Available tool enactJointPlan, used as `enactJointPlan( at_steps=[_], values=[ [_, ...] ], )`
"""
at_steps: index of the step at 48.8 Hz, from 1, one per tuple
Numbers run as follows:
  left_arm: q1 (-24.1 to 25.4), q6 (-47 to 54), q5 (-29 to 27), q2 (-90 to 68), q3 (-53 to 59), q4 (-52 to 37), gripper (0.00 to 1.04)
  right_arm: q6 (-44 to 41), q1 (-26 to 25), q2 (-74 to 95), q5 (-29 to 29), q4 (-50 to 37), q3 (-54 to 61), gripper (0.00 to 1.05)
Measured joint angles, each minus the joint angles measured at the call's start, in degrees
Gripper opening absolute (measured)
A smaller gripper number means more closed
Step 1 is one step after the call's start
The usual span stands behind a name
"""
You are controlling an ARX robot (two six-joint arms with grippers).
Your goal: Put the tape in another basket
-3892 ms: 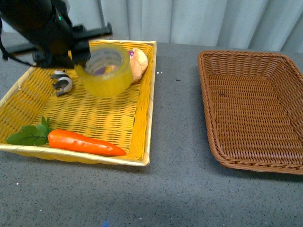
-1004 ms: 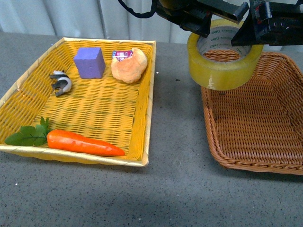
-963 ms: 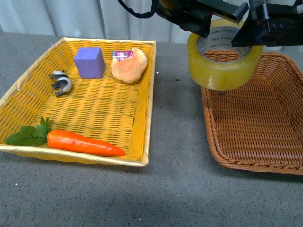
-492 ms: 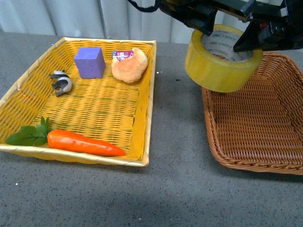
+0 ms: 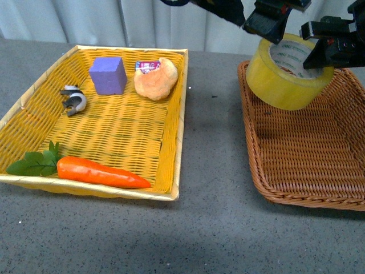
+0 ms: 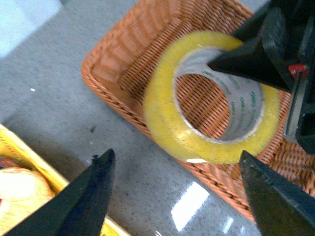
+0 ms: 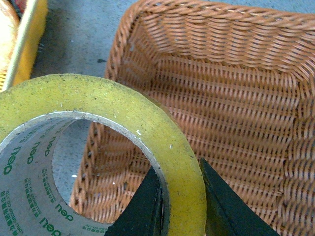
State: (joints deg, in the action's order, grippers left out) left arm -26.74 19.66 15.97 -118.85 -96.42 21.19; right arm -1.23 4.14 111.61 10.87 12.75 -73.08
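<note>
The yellow tape roll (image 5: 288,71) hangs tilted in the air over the far left corner of the dark brown wicker basket (image 5: 319,188). My right gripper (image 5: 316,54) is shut on the tape's wall, one finger inside the core and one outside; the right wrist view shows the tape (image 7: 147,132) pinched between its fingers (image 7: 221,206). My left gripper (image 5: 268,20) is open just beyond the tape and holds nothing. In the left wrist view the tape (image 6: 167,123) sits above the brown basket (image 6: 118,64), between my spread fingertips (image 6: 93,196).
A bright yellow basket (image 5: 171,171) at the left holds a purple cube (image 5: 108,75), a bread roll (image 5: 155,78), a small black-and-white clip (image 5: 73,100) and a carrot (image 5: 100,172). Grey table (image 5: 211,142) lies between the two baskets.
The tape was lifted out of the yellow basket by my left gripper, passed to my right gripper, and has moved right over the brown basket. My left gripper has let go and drawn back.
</note>
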Motion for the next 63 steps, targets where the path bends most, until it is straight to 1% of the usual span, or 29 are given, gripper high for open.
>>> enactJointPlan(
  at_steps=[3,6,8,9,13,16,20,24,33,34,40,43,47,50,51,52,53,55,56,58,59,60,63],
  values=[
    [0.6,-0.9,-2.1,0.6,0.6,-2.9,0.84,0.0,-0.7,0.6,-1.2,0.0,0.0,0.16],
    [1.2,-1.9,-4.7,0.9,1.2,-5.2,0.91,0.0,-1.2,1.1,-2.2,0.0,0.0,0.16],
    [1.9,-2.9,-7.2,1.2,2.1,-7.3,0.98,0.0,-1.7,1.5,-2.7,-0.1,0.2,0.16],
    [2.2,-3.0,-7.7,1.2,2.4,-7.7,1.00,-0.1,-1.8,1.6,-2.8,-0.1,0.3,0.16],
    [4.0,-4.7,-11.6,1.4,4.4,-10.3,0.98,-0.1,-2.6,2.5,-3.5,-0.3,1.0,0.16],
    [5.7,-6.2,-14.4,1.4,6.1,-12.0,0.98,-0.2,-3.0,3.6,-4.0,-0.7,1.8,0.16],
    [7.4,-7.9,-16.6,1.4,7.5,-13.3,0.98,-0.5,-3.1,5.0,-4.4,-0.7,2.5,0.16],
    [9.4,-10.0,-20.3,1.4,8.7,-15.6,0.98,-1.4,-3.1,6.6,-6.1,-0.9,3.9,0.16],
    [11.0,-14.6,-25.5,1.7,9.4,-20.4,0.98,-2.6,-3.2,8.2,-6.6,-1.9,4.7,0.17],
    [11.1,-14.7,-25.8,1.8,9.5,-20.7,0.98,-2.6,-3.2,8.2,-6.8,-2.1,4.7,0.18],
    [11.4,-16.1,-27.0,3.1,11.1,-24.2,0.98,-2.3,-3.6,7.8,-6.3,-4.0,5.2,0.38],
    [11.4,-16.3,-29.3,4.3,12.8,-26.1,0.98,-2.2,-3.9,6.1,-6.3,-7.2,7.0,0.52],
    [11.3,-16.7,-31.1,5.3,14.6,-28.2,0.98,-1.6,-4.3,3.3,-7.6,-10.3,9.0,0.68],
    [11.3,-17.0,-34.1,6.0,15.5,-29.1,0.98,-1.5,-4.7,0.6,-7.5,-14.6,11.4,0.79],
    [11.3,-17.1,-34.1,6.1,15.8,-29.6,0.98,-1.4,-4.7,0.4,-7.6,-16.0,12.0,0.80],
    [11.5,-17.3,-33.4,6.3,17.0,-32.3,0.96,-0.6,-4.6,0.1,-8.3,-21.4,13.8,0.78],
    [11.9,-17.9,-31.6,7.0,20.0,-39.4,0.91,-0.3,-4.5,-0.4,-9.7,-31.4,17.4,0.73],
    [12.5,-18.4,-29.8,8.4,24.9,-48.7,0.84,0.0,-4.5,-0.7,-10.8,-44.9,22.5,0.66],
    [12.8,-18.5,-29.4,9.4,27.6,-52.9,0.80,0.1,-4.5,-0.9,-10.9,-48.0,23.8,0.64],
    [13.2,-18.6,-28.9,11.1,31.5,-58.4,0.75,0.3,-4.5,-1.2,-10.9,-60.5,29.2,0.57],
    [13.6,-18.7,-28.3,12.2,34.0,-61.5,0.71,0.3,-4.5,-1.5,-11.0,-65.6,31.6,0.54],
    [13.7,-18.7,-28.1,12.8,35.2,-62.9,0.70,0.3,-4.4,-1.7,-11.0,-67.8,32.7,0.52],
    [14.9,-18.9,-27.3,16.7,42.1,-69.2,0.59,0.3,-4.3,-4.2,-11.0,-78.2,38.2,0.42]
  ],
)
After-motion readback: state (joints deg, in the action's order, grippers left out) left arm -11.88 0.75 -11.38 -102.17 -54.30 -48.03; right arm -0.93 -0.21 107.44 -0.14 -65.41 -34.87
